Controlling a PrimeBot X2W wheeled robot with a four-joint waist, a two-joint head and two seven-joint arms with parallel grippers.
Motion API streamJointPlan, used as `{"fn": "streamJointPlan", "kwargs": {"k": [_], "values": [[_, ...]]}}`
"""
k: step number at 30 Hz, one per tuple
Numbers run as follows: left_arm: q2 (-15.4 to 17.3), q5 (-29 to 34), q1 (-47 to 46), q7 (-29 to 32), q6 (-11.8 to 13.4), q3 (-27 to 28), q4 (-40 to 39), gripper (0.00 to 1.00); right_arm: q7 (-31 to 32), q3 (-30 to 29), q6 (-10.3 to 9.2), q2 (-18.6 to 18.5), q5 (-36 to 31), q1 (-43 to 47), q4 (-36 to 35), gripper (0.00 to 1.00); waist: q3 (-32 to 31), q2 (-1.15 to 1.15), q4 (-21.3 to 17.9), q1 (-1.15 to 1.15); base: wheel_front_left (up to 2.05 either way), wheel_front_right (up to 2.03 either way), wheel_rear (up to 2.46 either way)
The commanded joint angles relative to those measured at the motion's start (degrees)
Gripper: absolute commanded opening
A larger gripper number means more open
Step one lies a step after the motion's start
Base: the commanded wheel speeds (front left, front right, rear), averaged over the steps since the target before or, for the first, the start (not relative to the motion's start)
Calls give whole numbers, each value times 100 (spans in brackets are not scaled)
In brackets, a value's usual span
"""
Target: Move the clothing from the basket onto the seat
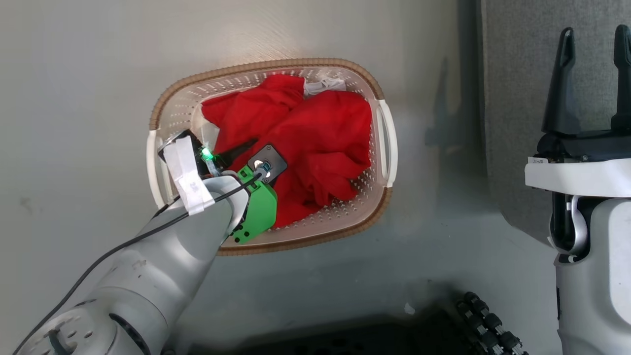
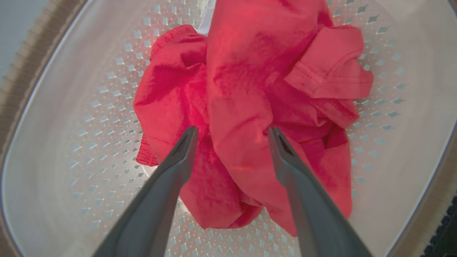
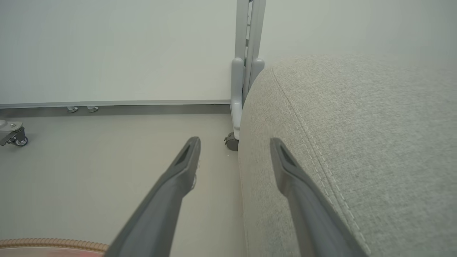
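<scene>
Straddling clothing (image 2: pixel 250 89) in the basket (image 2: pixel 53 142), left fingers (image 2: pixel 175 164) spread.

Lower left, a pale grey forearm (image 1: pixel 162 256) with a black cable (image 1: pixel 123 240) along it, white tape (image 1: pixel 190 180) at the wrist, a green bracket (image 1: pixel 259 209) and a glowing green light (image 1: pixel 207 155). Far right, a white shell (image 1: pixel 586 231) carries the right gripper (image 1: pixel 595 29), two dark tapered fingers (image 1: pixel 562 84).

**What I can't make out**

My left forearm (image 1: pixel 148 276) covers the near-left corner of the basket (image 1: pixel 345 66) and part of the clothing (image 1: pixel 320 143). A white scrap (image 1: pixel 323 86) lies mostly buried under the red. Whether my left claw (image 2: pixel 232 134) touches cloth, I cannot tell. The seat (image 1: pixel 517 74) runs off the head view's edge.
</scene>
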Motion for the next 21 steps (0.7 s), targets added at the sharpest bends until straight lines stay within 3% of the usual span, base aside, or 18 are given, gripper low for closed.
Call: {"fn": "streamJointPlan", "kwargs": {"k": [1,21], "values": [[45,-34,-130,18,-14,-44,48,100,-18,-9,0,-4,43,-133,12,100,157,0,-132,-1,0,0,0],[193,-379,-419,803,10,-16,358,100,-18,219,0,-6,651,-156,-91,100,540,0,-446,-1,0,0,0]]}}
